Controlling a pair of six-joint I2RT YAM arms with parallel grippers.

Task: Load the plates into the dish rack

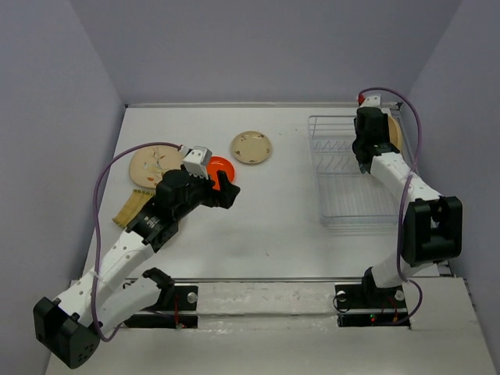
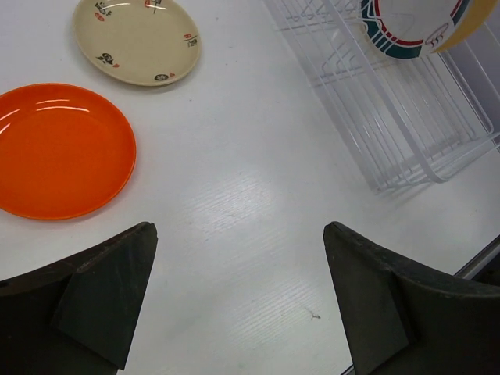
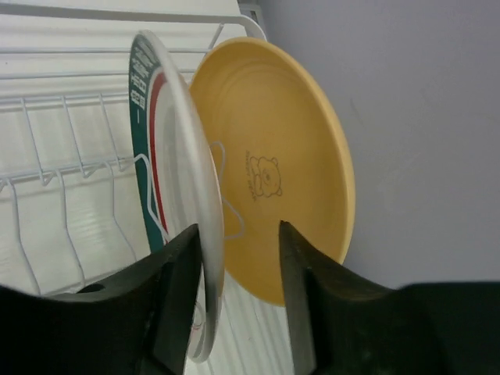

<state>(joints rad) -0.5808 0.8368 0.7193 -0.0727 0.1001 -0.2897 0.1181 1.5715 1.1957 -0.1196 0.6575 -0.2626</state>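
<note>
Nearest the bases, the left gripper [image 2: 238, 234] hovers over bare table with its fingers spread wide and nothing between them. From its wrist camera the small orange-red plate [image 2: 62, 152] lies flat at about 10 o'clock from the fingertips, close by but not touching. The cream patterned plate [image 2: 137, 39] sits beyond it at about 11 o'clock, just apart from the orange rim.

In the overhead view the yellow ridged-edge plate [image 1: 129, 207] lies at 8 o'clock from that gripper, partly under the arm. The large tan plate [image 1: 152, 166] lies at 9 o'clock.

That leaves 5 plates on the table, one pale and mostly hidden under the left arm, all on the left arm's side and well apart from the dish rack [image 1: 344, 211] at 3 o'clock. The orange one is nearest the open fingers, so it looks like the next pick. Being round and flat, it offers no long axis. I judge the fingers would have to tip down and take its near rim.

Farther off, the right gripper [image 3: 238, 230] is down in the rack's far end. Its fingers are parted, with the white plate with green-and-red rim [image 3: 168, 156] upright on edge beside the left finger. I see no clamp on it. The yellow plate [image 3: 273, 156] with a bear print stands just behind, at 1 o'clock, leaning toward the rack's end.
</note>
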